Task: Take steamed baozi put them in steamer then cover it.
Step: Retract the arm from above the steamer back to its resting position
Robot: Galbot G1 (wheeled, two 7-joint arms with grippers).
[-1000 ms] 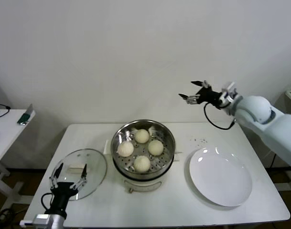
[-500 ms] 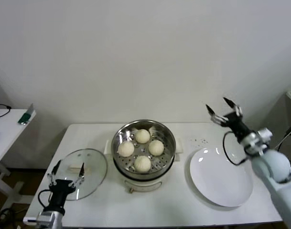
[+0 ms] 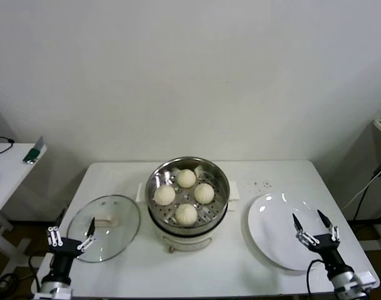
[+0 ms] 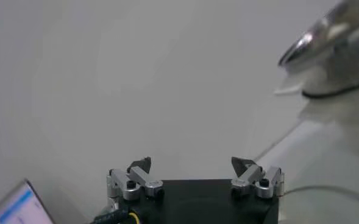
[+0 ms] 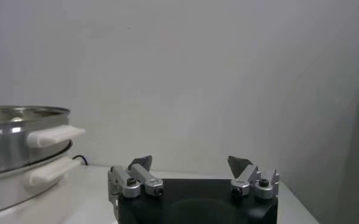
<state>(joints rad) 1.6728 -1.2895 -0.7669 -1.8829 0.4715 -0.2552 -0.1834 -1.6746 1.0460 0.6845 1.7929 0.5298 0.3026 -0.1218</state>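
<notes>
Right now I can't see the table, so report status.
Left claw and right claw open, empty, raised at near edge. Four cream-white round buns in steel steamer basket. Clear glass lid off, nothing blocking.

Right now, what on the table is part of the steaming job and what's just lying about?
Job:
- four baozi, in the steamer
- glass cover, off, lying left of the steamer

Lying about:
- white plate, right of the steamer
- specks behind the plate
- side table on the far left
</notes>
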